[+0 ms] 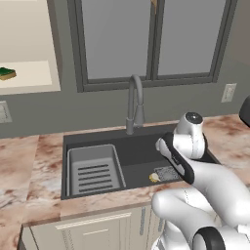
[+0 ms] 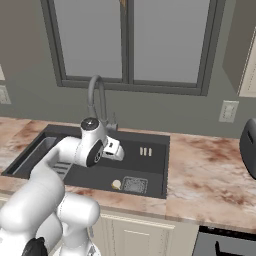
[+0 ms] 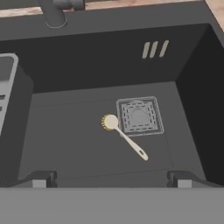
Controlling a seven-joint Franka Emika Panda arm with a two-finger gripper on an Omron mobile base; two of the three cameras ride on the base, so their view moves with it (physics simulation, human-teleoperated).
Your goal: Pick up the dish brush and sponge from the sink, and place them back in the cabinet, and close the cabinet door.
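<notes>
The dish brush (image 3: 126, 139) lies flat on the floor of the black sink (image 3: 100, 65), its round cream head beside the square drain grate (image 3: 138, 116) and its handle pointing toward me. My gripper (image 3: 110, 180) hangs open above the basin, apart from the brush and holding nothing; its fingertips (image 3: 40, 179) frame the near edge. From the right base view the gripper (image 2: 116, 152) hovers over the sink (image 2: 155, 137), with the brush (image 2: 116, 184) below it. The green sponge (image 1: 7, 73) rests on the shelf inside the open cabinet (image 1: 27, 29) at upper left. The cabinet door is out of view.
A grey arched faucet (image 1: 135, 102) rises behind the sink. A ribbed drainer tray (image 1: 93, 171) fills the basin's left part. My arm crosses the sink's right side in the left base view. A dark appliance (image 2: 248, 147) sits on the marble counter (image 2: 210, 170) to the right.
</notes>
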